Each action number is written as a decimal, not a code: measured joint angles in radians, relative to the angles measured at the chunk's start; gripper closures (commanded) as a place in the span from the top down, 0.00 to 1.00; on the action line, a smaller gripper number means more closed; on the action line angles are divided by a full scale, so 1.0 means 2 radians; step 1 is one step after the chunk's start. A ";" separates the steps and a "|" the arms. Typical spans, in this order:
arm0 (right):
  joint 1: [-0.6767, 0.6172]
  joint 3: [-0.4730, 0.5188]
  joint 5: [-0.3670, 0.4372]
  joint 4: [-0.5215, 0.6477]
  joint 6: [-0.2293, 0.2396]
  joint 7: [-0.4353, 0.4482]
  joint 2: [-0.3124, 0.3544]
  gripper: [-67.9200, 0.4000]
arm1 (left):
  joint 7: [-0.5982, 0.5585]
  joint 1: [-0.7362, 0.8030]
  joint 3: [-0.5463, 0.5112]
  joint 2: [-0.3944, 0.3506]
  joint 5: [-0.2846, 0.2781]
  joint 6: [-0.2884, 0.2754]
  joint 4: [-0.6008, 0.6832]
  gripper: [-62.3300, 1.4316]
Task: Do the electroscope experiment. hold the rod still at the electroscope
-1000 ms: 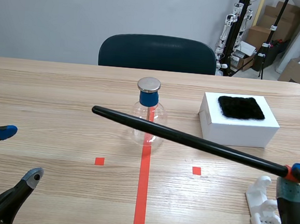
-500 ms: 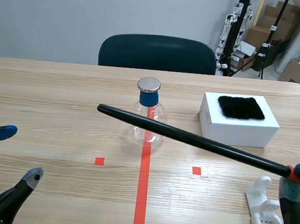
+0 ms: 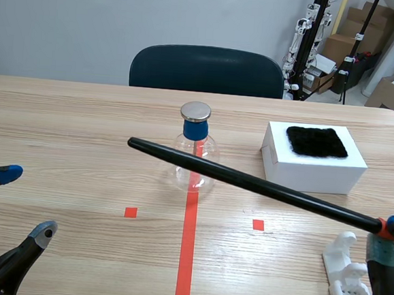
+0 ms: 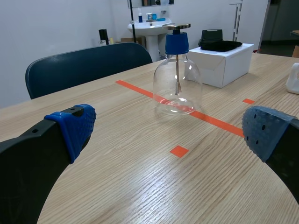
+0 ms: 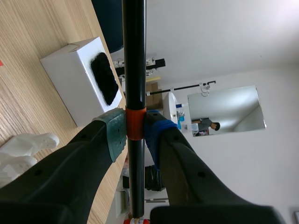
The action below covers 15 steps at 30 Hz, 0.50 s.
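The electroscope [image 3: 195, 147] is a clear glass flask with a blue neck and a flat metal cap, standing on the red centre line; in the left wrist view the electroscope [image 4: 177, 70] stands ahead of the open fingers. A long black rod [image 3: 249, 184] with an orange band slants from the lower right across the front of the flask, its tip left of the glass. My right gripper [image 3: 386, 239] is shut on the rod [image 5: 134, 65] at the orange band. My left gripper [image 3: 16, 205] stands open low at the near left, holding nothing.
A white box [image 3: 313, 158] with a black fur cloth [image 3: 316, 141] on top sits right of the flask. A white plastic stand [image 3: 346, 270] lies by the right gripper. A dark chair [image 3: 207, 70] stands behind the table's far edge.
One second ago the rod's tip lay slightly further left and lower; it shifted a little right and up, then held still over the last half second. The left arm has not moved.
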 measured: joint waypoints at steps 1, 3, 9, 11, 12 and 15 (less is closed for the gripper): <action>0.000 0.000 0.000 0.000 0.000 0.000 0.000 0.08 | 0.000 0.000 0.000 0.000 0.000 0.000 0.000 1.00; 0.000 0.000 0.000 0.000 0.000 0.000 0.000 0.08 | 0.000 0.000 0.000 0.000 0.000 0.000 0.000 1.00; 0.000 0.000 0.000 0.000 0.000 0.005 0.000 0.08 | 0.000 0.000 0.000 0.000 0.000 0.000 0.000 1.00; 0.000 0.000 0.000 0.000 0.000 0.006 0.000 0.08 | 0.000 0.000 0.000 0.000 0.000 0.000 0.000 1.00; 0.000 0.000 0.000 0.000 0.000 0.006 0.000 0.08 | 0.000 0.000 0.000 0.000 0.000 0.000 0.000 1.00; 0.000 0.000 0.000 0.000 0.000 0.008 0.000 0.08 | 0.000 0.000 0.000 0.000 0.000 0.000 0.000 1.00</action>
